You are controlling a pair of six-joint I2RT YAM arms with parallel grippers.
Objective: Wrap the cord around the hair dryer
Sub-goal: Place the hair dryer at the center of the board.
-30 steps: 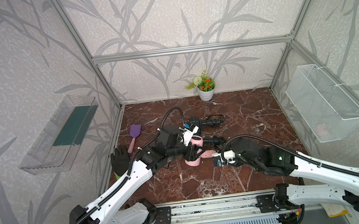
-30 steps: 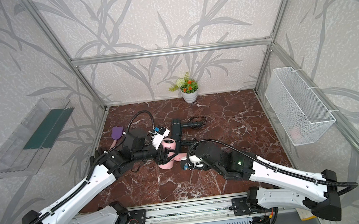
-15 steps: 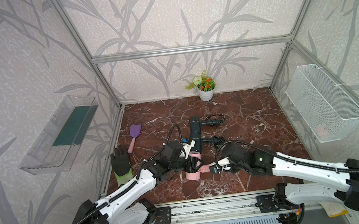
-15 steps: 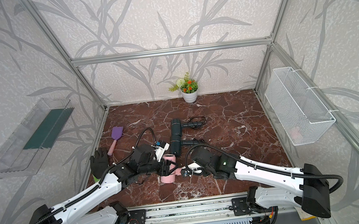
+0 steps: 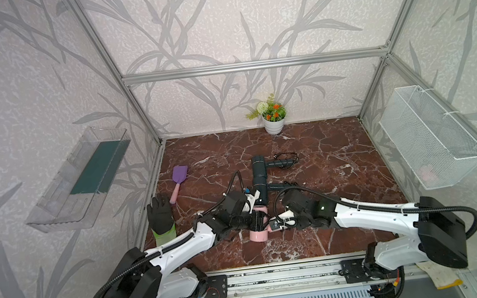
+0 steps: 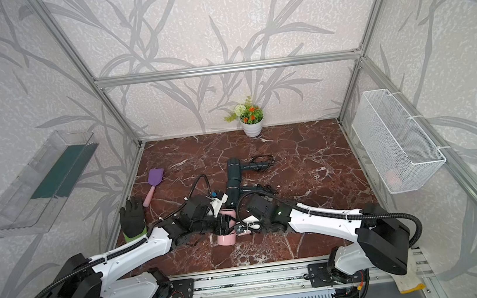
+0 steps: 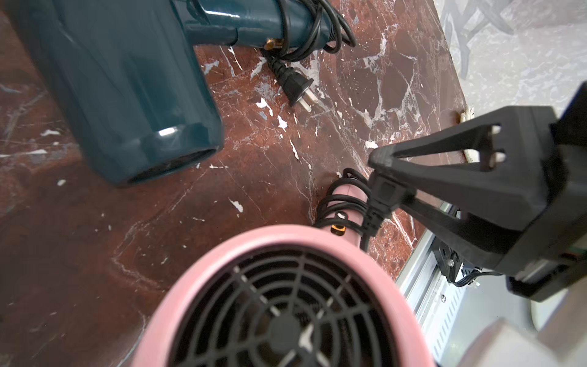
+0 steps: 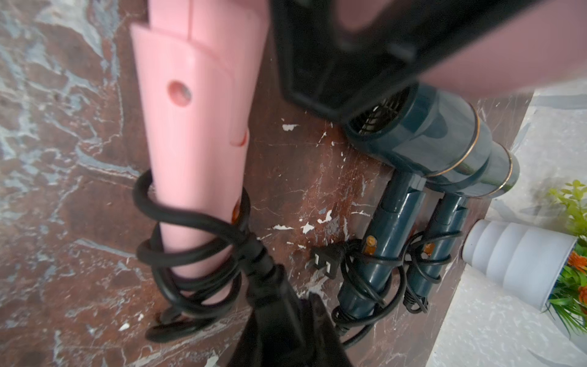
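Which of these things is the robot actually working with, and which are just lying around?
In use: pink dryer, cord, left tool, right tool.
Lying about: teal dryers, purple spatula, glove, flowerpot, basket, shelf.

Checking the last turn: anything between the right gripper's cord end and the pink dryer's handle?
Nothing visible. The right gripper pinches the plug end of the black power cord beside the handle of the pink plastic hair dryer; dark teal hair dryers lie apart.

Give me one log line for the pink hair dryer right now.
stage: cord coiled around pink hair dryer handle | left gripper: shut on its barrel | right gripper: shut on cord's plug end
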